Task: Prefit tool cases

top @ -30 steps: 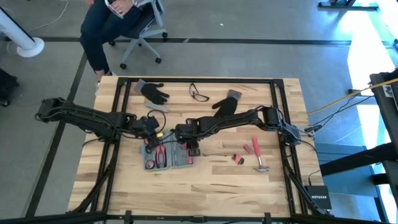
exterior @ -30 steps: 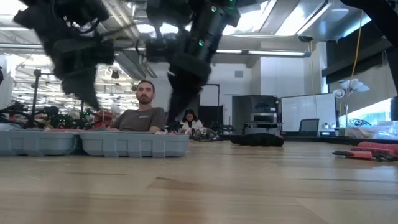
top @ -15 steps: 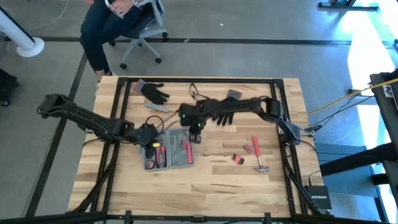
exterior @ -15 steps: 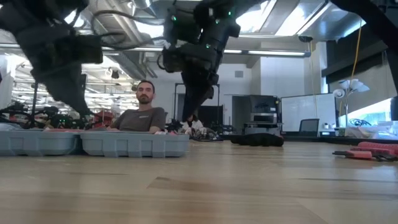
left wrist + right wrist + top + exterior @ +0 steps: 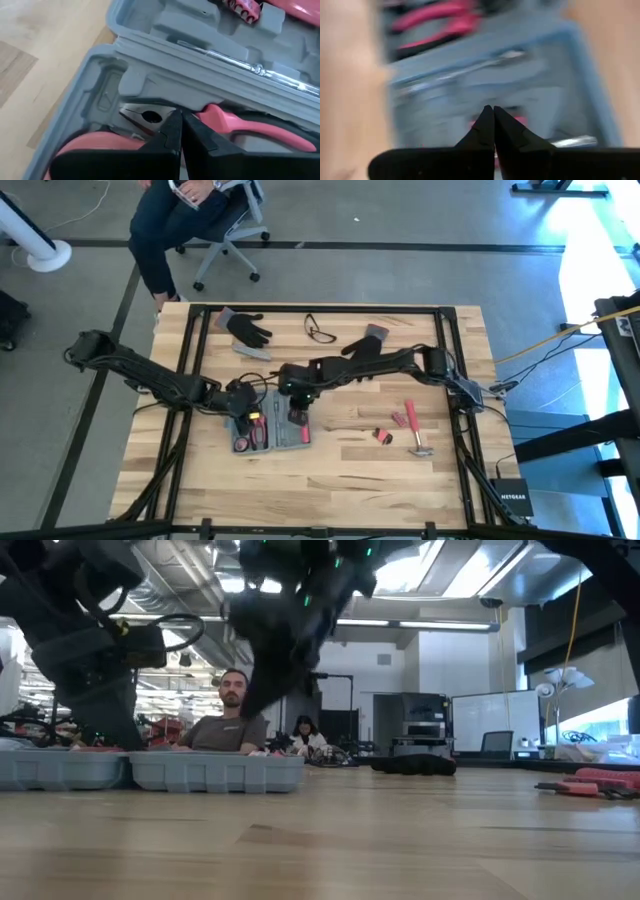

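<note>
Now right gripper (image 5: 292, 392) back over case (image 5: 283, 440)

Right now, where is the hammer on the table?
In the high view the hammer lies on the table's right part, beside small red pieces, well right of the open tool case.

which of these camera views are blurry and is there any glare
Right wrist view: heavily motion-smeared, the tool case only a blue-grey blur. Left wrist view: sharp on the case and pink-handled pliers. Low view: arms dark against bright ceiling lights. High view: glare along the right edge.
</note>
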You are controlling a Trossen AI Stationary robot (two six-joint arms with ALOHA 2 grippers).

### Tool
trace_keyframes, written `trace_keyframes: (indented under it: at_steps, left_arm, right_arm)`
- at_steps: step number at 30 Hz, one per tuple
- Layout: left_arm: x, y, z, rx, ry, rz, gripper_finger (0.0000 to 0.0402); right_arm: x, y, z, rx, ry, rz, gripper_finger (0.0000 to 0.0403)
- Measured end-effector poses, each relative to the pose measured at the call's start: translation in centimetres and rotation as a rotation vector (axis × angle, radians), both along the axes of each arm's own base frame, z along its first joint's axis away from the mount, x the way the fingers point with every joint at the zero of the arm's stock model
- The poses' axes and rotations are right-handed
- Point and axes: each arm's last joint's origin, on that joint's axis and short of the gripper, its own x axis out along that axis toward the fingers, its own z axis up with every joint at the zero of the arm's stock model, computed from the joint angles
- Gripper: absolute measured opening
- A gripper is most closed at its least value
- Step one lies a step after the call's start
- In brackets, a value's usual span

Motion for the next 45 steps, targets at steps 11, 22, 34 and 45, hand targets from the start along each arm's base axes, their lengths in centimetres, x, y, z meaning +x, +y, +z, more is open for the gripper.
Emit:
trace_keyframes:
  at_steps: [11,22,34,45]
  left_arm:
    - [0.3,-0.1,-0.3,-0.020,-0.001,0.027,0.0000]
    - [0.3,-0.1,-0.4,-0.023,0.004,0.028,0.0000]
    - [0.3,-0.1,-0.4,-0.024,0.007,0.030,0.0000]
    - [0.2,-0.1,-0.4,-0.023,0.009,0.031,0.0000]
  right_arm:
    - [-0.6,-1.1,-0.3,-0.012,0.075,-0.107,0.0000]
    - [-1.6,-0.5,-0.1,0.006,0.134,-0.081,0.0000]
    - [-2.0,-0.2,-2.1,0.001,0.158,-0.081,0.0000]
    - [-1.5,0.3,-1.9,0.005,0.096,-0.077,0.0000]
